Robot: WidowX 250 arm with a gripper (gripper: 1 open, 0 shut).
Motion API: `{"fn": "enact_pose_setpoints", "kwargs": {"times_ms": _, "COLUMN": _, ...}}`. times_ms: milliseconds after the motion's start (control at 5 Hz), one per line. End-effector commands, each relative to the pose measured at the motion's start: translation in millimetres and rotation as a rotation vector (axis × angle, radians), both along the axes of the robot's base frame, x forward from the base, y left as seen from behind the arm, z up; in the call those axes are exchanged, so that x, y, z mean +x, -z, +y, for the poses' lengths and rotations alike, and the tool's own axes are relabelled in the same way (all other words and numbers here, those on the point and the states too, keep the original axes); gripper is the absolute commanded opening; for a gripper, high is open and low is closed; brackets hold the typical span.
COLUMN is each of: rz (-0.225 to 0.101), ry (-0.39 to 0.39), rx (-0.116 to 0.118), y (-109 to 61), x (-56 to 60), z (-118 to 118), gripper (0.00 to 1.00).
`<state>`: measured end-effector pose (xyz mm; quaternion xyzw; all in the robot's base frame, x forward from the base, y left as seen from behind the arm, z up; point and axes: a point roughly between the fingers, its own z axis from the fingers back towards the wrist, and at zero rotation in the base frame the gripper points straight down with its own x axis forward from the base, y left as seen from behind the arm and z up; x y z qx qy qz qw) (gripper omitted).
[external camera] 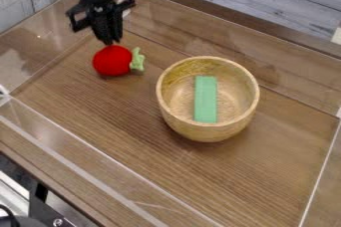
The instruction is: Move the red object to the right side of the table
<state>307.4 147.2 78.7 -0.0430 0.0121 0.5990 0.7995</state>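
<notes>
**Fruit loose on table; gripper shut and empty above it**

The gripper hangs pointing down at about 11 o'clock of the view. Its dark fingers are drawn together, nothing between them. It stands just above the red fruit, apart from it.

The fruit rests on the table, left of centre, its pale green leaf pointing toward 3 o'clock.

A wooden bowl sits near the fruit, at its 4 o'clock, close to the leaf but not touching it. It stands between the fruit and the right side of the table. A flat green block lies inside the bowl, long side running 12 to 6 o'clock.

Clear acrylic walls edge the tabletop; one runs close behind the fruit at its 9 o'clock side. Bare wood shows at 6 o'clock.
</notes>
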Motion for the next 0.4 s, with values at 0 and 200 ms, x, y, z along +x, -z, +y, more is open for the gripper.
{"fn": "enact_pose_setpoints", "kwargs": {"times_ms": 0, "rz": -0.087, "ry": -0.014, "rx": 0.010, "y": -64.8, "x": 19.5, "z": -11.8, "gripper": 0.00}}
{"fn": "enact_pose_setpoints", "kwargs": {"times_ms": 200, "rz": -0.071, "ry": -0.006, "rx": 0.034, "y": -54.9, "x": 19.4, "z": -14.3, "gripper": 0.00}}
